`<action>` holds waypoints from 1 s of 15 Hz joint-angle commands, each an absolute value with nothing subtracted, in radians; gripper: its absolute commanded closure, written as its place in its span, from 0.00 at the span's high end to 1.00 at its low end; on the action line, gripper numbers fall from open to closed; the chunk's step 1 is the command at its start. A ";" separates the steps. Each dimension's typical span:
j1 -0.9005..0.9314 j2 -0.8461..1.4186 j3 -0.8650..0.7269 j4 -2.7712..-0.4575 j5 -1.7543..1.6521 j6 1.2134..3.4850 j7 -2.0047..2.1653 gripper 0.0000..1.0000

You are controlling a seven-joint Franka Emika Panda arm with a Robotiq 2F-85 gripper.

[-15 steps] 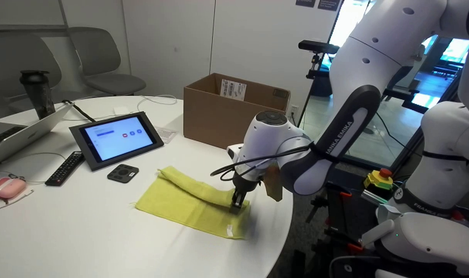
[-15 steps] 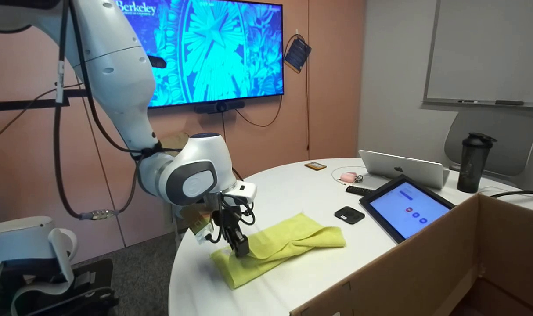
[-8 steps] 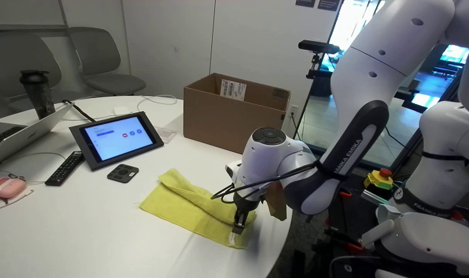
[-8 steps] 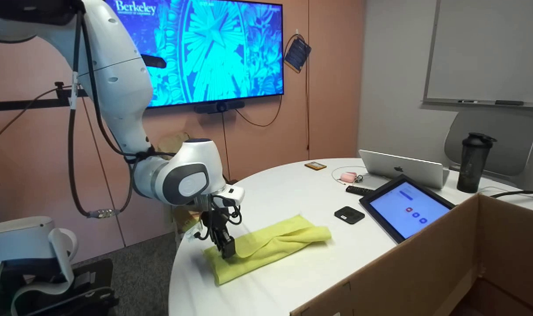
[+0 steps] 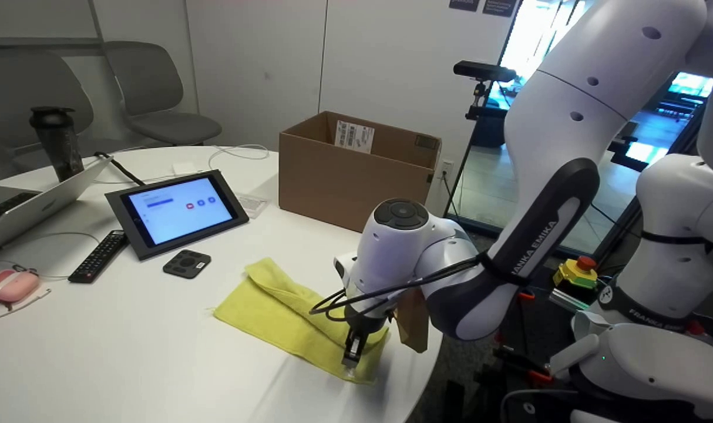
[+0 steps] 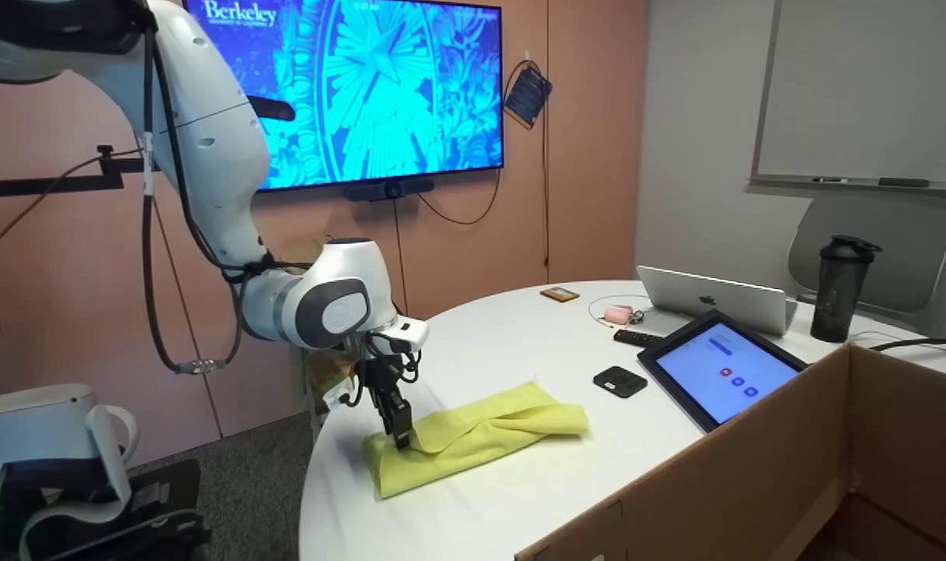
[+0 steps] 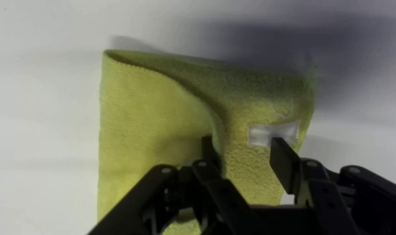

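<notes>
The tool (image 7: 243,153) points down at the yellow-green towel (image 5: 274,320), near the end that bears a white tag (image 7: 258,134); its fingers (image 7: 284,166) stand wide apart, with the lower layer of the towel showing in the gap; whether either fingertip touches the fabric, I cannot tell. The towel lies on the white desk (image 5: 157,352), close to the curved rim beside the robot; a flap is folded over along its length, rumpled in both exterior views; in the wrist view one finger is at the curving edge of that flap, while the other overlaps the tag.

A cardboard box (image 5: 345,176) with its top open stands on the desk near the towel; on another side a black square puck (image 5: 187,264) lies in front of a tilted touch panel (image 5: 183,208) with a lit display; a black remote control (image 5: 98,257) lies just beside the panel, between it and a pink earbud case (image 5: 17,286); an Apple laptop (image 6: 711,300) sits open, with a dark shaker bottle (image 6: 839,288) near it; in an exterior view a wall screen (image 6: 379,93) shows a blue picture with the word Berkeley.
</notes>
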State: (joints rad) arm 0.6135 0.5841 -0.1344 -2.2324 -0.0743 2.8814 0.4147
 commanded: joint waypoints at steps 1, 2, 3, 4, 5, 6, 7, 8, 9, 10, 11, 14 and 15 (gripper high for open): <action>0.633 0.579 -0.134 -2.196 -0.085 2.857 0.449 0.82; 0.629 0.570 -0.131 -2.192 -0.085 2.852 0.442 0.88; 0.628 0.566 -0.129 -2.188 -0.085 2.848 0.438 0.97; 0.634 0.555 -0.136 -2.182 -0.094 2.845 0.438 1.00; 0.640 0.546 -0.143 -2.176 -0.099 2.845 0.444 1.00; 0.648 0.536 -0.152 -2.169 -0.108 2.846 0.447 1.00; 0.639 0.526 -0.143 -2.159 -0.104 2.838 0.439 1.00; 0.627 0.517 -0.130 -2.146 -0.099 2.831 0.431 1.00; 0.617 0.508 -0.119 -2.135 -0.095 2.825 0.424 1.00; 0.627 0.505 -0.131 -2.117 -0.104 2.815 0.439 1.00; 0.621 0.502 -0.126 -2.097 -0.106 2.803 0.439 1.00; 0.625 0.516 -0.132 -2.010 -0.116 2.769 0.466 1.00; 0.629 0.534 -0.142 -1.974 -0.124 2.763 0.480 1.00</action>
